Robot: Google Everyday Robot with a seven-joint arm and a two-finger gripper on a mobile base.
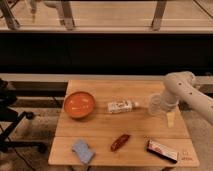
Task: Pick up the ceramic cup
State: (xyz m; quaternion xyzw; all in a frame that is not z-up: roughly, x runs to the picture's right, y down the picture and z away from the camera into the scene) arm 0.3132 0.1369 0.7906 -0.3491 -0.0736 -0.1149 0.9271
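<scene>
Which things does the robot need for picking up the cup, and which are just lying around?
For the job:
- ceramic cup
- gripper, open, close beside the cup, holding nothing

Just lying about:
- orange bowl
- plastic bottle, on its side
- red packet
- blue sponge
- dark packet

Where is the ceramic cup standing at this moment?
In the camera view, the ceramic cup stands at the right of the table, between the bottle and the gripper, which hangs close beside it.
</scene>
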